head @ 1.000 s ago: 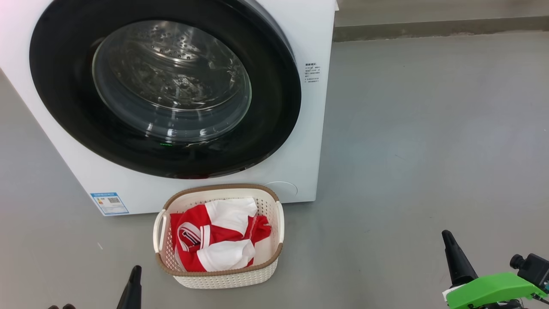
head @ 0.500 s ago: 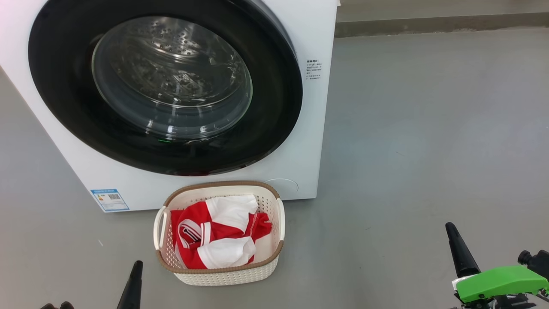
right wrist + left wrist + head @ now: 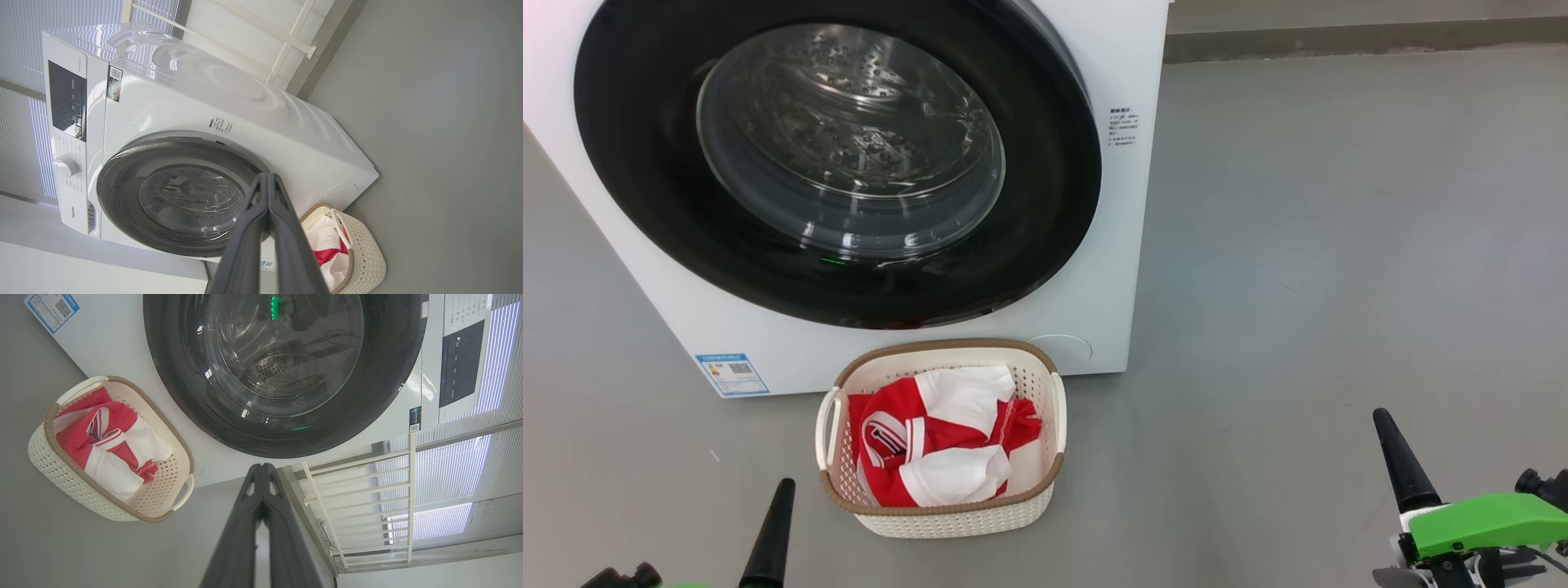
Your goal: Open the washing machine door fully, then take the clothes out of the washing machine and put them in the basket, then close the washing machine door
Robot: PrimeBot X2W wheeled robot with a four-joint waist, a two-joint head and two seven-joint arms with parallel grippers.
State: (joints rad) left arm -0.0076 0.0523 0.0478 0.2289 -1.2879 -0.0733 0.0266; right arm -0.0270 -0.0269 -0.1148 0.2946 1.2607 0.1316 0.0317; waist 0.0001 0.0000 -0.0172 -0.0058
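Note:
The washing machine (image 3: 1111,269) (image 3: 253,110) stands ahead, its door (image 3: 629,163) (image 3: 380,388) (image 3: 118,192) lying flat against the white front, the glass bowl (image 3: 849,147) showing the steel drum. On the floor before it sits the basket (image 3: 947,510) (image 3: 57,465) (image 3: 367,253), with the red and white clothes (image 3: 939,445) (image 3: 102,445) (image 3: 327,245) heaped inside. My left gripper (image 3: 783,488) (image 3: 261,469) hangs low, left of the basket, fingers pressed together and empty. My right gripper (image 3: 1382,418) (image 3: 267,177) is far to the right over bare floor, also shut and empty.
Grey floor (image 3: 1339,245) spreads wide to the right of the machine. A wall skirting (image 3: 1364,37) runs along the back. A white railing (image 3: 367,490) and blinds stand beside the machine. The control panel (image 3: 67,102) and dial (image 3: 65,165) sit on top of the front.
The head camera has tilted slightly, shifting the whole picture up. Both grippers show a little higher in the view; both stay shut. Door, basket and clothes have not moved.

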